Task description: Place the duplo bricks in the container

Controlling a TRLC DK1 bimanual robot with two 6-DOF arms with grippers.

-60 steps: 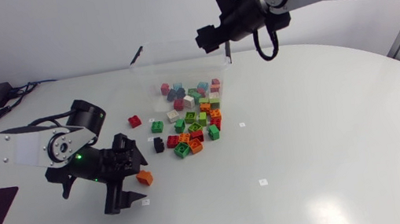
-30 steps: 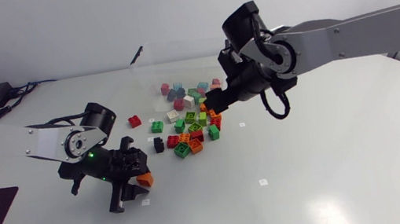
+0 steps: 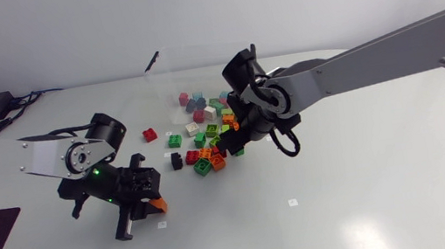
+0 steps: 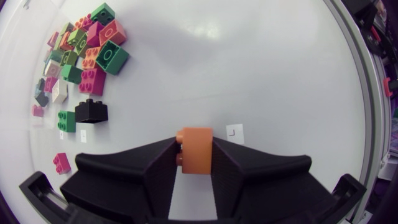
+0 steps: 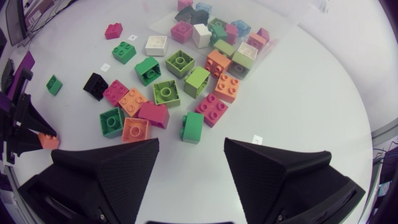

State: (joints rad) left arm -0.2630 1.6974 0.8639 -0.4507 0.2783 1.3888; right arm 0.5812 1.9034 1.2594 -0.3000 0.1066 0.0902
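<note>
The left gripper (image 4: 194, 157) is clamped on an orange brick (image 4: 195, 149). Both broad black fingers press its sides, and the brick's front sticks out past the fingertips. In the head view this orange brick (image 3: 158, 205) sits well apart from the pile of bricks (image 3: 211, 139), on the pile's left-arm side and nearer the table's (image 3: 372, 181) front edge. The left arm (image 3: 42, 160) comes in low from that side.

Between the pile and the held brick lie three loose bricks. A black brick (image 3: 177, 160) is just beside the pile, a green brick (image 3: 175, 140) is close to the black one, and a red brick (image 3: 150, 135) lies a little farther out.

The right arm (image 3: 355, 65) reaches across to the pile, and its wrist is over the pile's near edge. The right gripper (image 5: 191, 144) has its fingers spread wide and holds nothing. A green brick standing on end (image 5: 192, 127) is just ahead of the gap between the fingers and touches neither of them. The rest of the pile spreads beyond it in orange, green, pink and red.

The clear container (image 5: 292, 22) lies at the far side of the pile. Pink, blue and white bricks are bunched at its mouth. I cannot tell which of them are actually inside it.
</note>
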